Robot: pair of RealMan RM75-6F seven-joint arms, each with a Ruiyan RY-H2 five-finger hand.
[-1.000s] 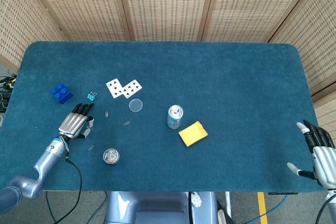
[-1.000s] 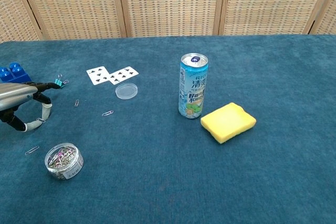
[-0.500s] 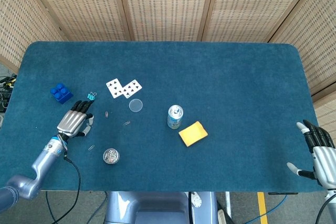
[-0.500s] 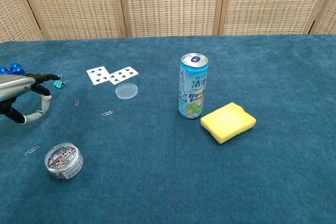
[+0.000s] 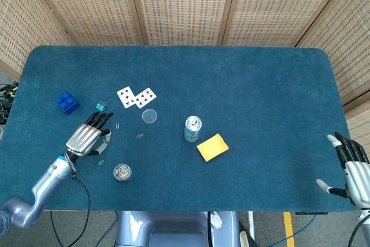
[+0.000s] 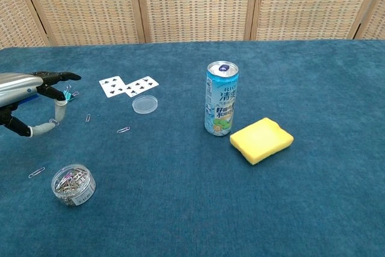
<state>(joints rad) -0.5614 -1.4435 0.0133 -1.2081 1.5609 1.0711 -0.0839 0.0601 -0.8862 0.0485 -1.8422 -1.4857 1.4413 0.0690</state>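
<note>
My left hand [image 5: 88, 138] hovers over the front left of the blue table [image 5: 243, 79], thumb and index finger pinching a paper clip. Its fingertips [image 6: 67, 77] point toward a teal binder clip [image 5: 102, 106] just beyond them. A blue toy block [image 5: 67, 102] lies to the far left of the clip. A loose paper clip [image 5: 100, 162] and a small round jar of paper clips [image 5: 122, 172] lie close by on the near side of the hand. My right hand [image 5: 350, 166] stays off the table's front right corner, fingers apart and empty, seen only in the head view.
Playing cards [image 5: 136, 96] and a clear round lid [image 5: 150, 115] lie right of the binder clip. A drink can [image 6: 221, 98] stands mid-table with a yellow sponge [image 6: 261, 139] beside it. Two more paper clips [image 6: 123, 130] [image 6: 88, 118] lie loose on the cloth.
My left hand has shifted a little to the right and risen, with its fingers held as before. The right hand has not moved.
</note>
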